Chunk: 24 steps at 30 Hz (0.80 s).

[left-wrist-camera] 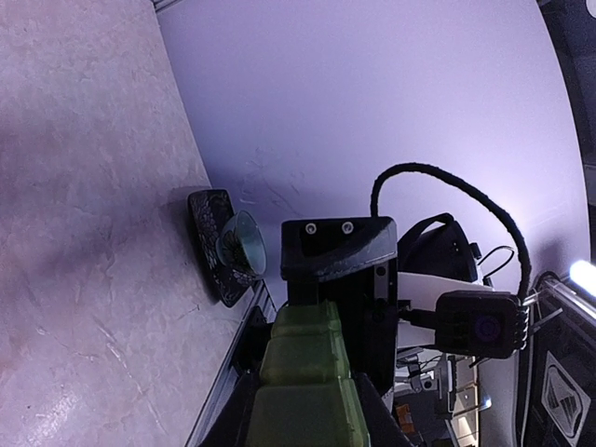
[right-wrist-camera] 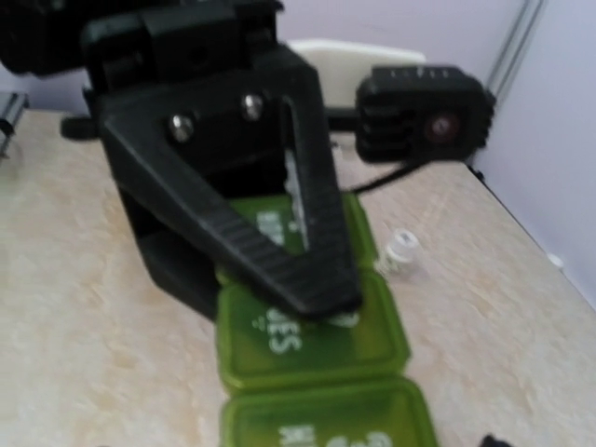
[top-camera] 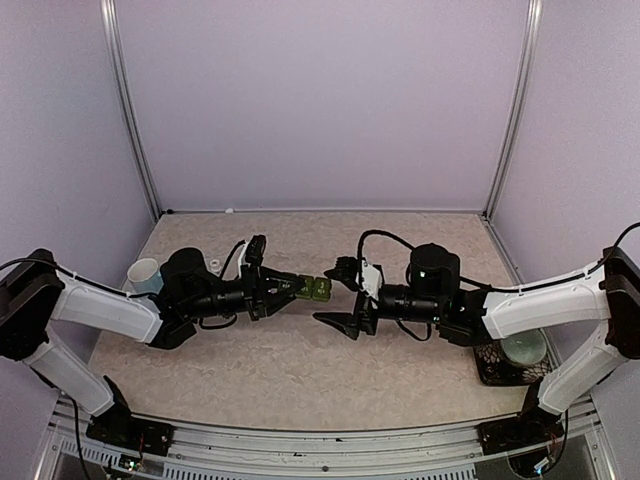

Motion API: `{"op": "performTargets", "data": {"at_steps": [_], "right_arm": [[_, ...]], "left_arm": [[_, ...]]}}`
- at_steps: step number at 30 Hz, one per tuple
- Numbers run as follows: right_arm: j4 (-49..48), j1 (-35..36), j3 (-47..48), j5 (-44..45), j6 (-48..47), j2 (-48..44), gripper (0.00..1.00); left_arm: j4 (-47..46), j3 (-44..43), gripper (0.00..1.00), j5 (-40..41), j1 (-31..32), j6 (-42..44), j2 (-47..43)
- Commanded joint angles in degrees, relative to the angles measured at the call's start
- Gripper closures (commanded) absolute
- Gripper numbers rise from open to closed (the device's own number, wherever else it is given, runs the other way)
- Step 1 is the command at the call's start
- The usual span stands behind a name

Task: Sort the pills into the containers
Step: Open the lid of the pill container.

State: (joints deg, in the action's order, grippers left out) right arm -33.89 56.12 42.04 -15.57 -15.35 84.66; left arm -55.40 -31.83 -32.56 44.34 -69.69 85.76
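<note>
Top external view: the left gripper [top-camera: 300, 288] was clamped on one end of the dark green pill-box strip [top-camera: 319, 289] and held it out level over the middle of the table [top-camera: 300, 380], the free end pointing toward the right arm. The right gripper [top-camera: 332, 295] faced it with its fingers spread wide, one on the far side and one on the near side of the strip's free end, grasping nothing. A light blue mug [top-camera: 145, 271] stood behind the left arm; a pale green bowl [top-camera: 523, 348] sat on a dark mat [top-camera: 490, 368] beside the right arm.

Left wrist view: the strip [left-wrist-camera: 303, 382] ran straight out between this gripper's own fingers, with the right gripper's black body just beyond its tip.

Right wrist view: one ribbed finger [right-wrist-camera: 279, 233] lay across the strip's lids [right-wrist-camera: 317, 345], which bore white lettering and appeared closed; contact could not be judged. A small whitish object [right-wrist-camera: 399, 247], too blurred to identify, stood on the table well below the strip.
</note>
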Motion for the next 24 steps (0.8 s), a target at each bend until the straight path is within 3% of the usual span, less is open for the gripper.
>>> {"op": "performTargets", "data": {"at_steps": [1,7,17,24], "right_arm": [[-4.6,-0.6,-0.3,-4.5,2.8,0.0,0.21],[-8.7,-1.1,-1.7,-6.6,4.3,0.0,0.31],[-10.8,-2.0,-2.9,-7.9,4.7,0.7,0.32],[-11.5,-2.2,-2.5,-9.1,5.0,1.1,0.38]], "left_arm": [[-4.9,0.9,0.8,-0.8,0.8,-2.2,-0.7],[-5.6,0.6,0.8,-0.9,1.2,-2.9,-1.2],[-5.8,0.3,0.8,-1.0,1.4,-3.4,-2.5],[-5.9,0.2,0.8,-1.0,1.8,-3.6,-2.3]]}}
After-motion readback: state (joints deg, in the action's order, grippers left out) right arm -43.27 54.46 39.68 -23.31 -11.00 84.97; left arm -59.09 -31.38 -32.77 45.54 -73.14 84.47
